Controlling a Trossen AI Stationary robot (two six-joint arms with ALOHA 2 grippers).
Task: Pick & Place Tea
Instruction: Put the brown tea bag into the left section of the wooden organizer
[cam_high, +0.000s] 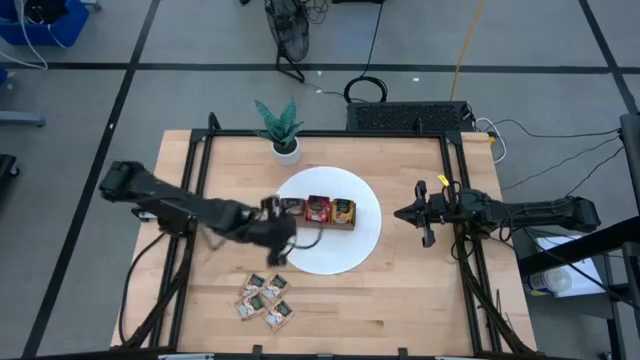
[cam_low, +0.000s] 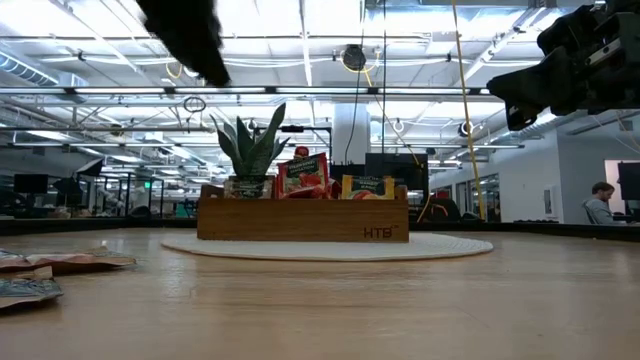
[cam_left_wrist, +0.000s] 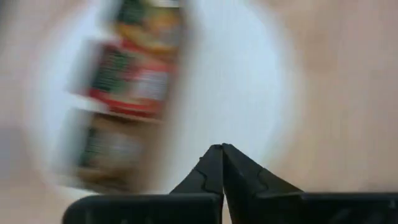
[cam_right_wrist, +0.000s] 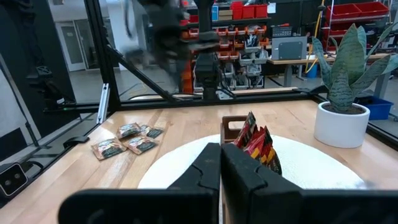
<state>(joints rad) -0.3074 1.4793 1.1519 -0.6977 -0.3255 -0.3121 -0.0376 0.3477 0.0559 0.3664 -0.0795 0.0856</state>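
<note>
Several loose tea sachets lie flat on the wooden table near its front edge, also seen in the right wrist view. More sachets, red and orange-yellow, stand upright in the brown wooden tray on a round white mat. My left gripper hovers shut over the mat's left part, just in front of the tray, with nothing between its fingertips. My right gripper waits shut at the mat's right side, pointing level at the tray.
A potted plant in a white pot stands behind the mat, at the table's far edge. Black frame rails run along the table's left and right sides. Bare wood lies to the right of the loose sachets.
</note>
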